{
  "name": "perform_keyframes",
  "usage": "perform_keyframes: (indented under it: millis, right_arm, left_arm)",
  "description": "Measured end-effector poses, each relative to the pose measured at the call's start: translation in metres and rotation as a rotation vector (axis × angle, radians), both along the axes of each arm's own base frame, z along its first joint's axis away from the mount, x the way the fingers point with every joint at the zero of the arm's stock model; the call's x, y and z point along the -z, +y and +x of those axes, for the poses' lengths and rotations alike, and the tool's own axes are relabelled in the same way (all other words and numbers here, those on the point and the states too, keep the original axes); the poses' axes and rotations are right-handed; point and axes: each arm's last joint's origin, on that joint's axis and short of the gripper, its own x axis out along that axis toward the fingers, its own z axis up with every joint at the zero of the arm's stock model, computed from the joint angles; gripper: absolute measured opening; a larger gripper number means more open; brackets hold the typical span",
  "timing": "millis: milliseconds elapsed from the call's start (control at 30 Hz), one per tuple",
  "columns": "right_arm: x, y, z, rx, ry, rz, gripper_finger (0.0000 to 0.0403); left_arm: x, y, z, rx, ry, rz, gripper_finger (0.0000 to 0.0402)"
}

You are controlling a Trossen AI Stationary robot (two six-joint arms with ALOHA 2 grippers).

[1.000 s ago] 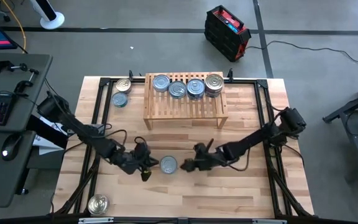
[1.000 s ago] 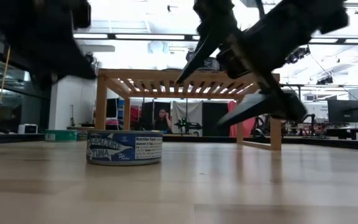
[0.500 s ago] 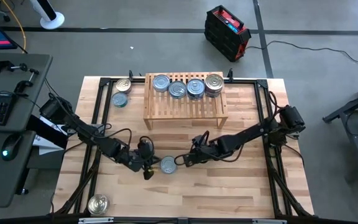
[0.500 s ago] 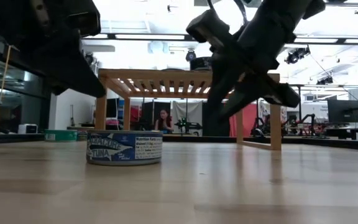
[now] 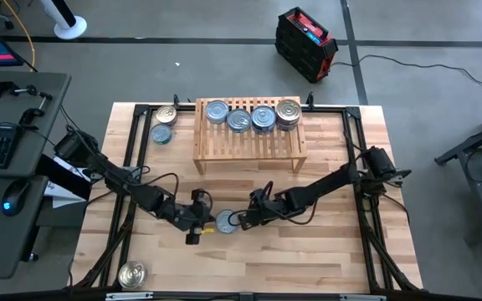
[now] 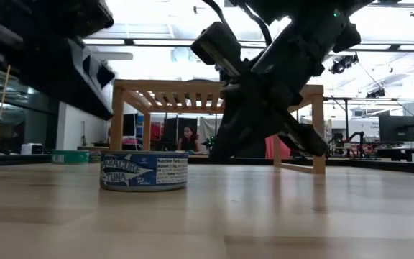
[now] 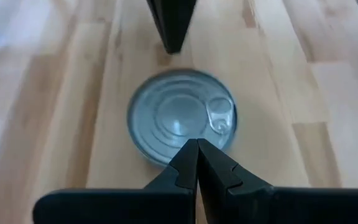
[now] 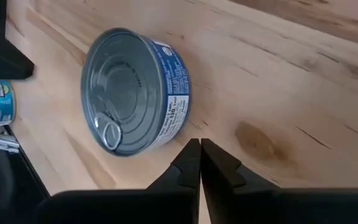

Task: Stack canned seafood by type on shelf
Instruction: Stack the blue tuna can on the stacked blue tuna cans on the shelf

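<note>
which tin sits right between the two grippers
The blue-labelled tuna tin on the bare table in front of the shelf, with the left gripper and the right gripper on either side. The other tins sit far off.

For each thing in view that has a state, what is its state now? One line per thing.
Tuna tin: upright on the table, lid sealed with pull ring, between both claws, not held.
Left claw: shut, beside the tin.
Right claw: shut, beside the tin.
Shelf: holds four tins in a row at its back.
Two tins: on the table beside the shelf.
Gold-lidded tin: alone at the table's near corner.
</note>
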Motion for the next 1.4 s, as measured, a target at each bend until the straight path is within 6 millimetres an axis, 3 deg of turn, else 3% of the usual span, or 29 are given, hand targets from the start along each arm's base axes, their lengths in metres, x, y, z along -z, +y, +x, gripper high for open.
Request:
perform_keyframes:
  millis: [233, 733, 1067, 1400]
  right_arm:
    - [0.002, 0.000, 0.000, -0.013, 0.009, 0.023, 0.0000]
    - [0.015, -0.002, 0.006, -0.005, 0.012, 0.045, 0.0000]
    - [0.002, 0.002, 0.016, -0.035, -0.072, 0.069, 0.0000]
    - [-0.029, 0.020, 0.031, -0.156, -0.175, 0.059, 0.0000]
  left_arm:
    - [0.027, -0.004, 0.012, 0.004, 0.037, 0.014, 0.0000]
    - [0.031, -0.006, 0.018, -0.006, 0.049, 0.021, 0.0000]
    - [0.036, -0.006, 0.016, 0.000, 0.084, 0.030, 0.0000]
    - [0.038, -0.006, 0.015, -0.029, 0.092, 0.013, 0.0000]
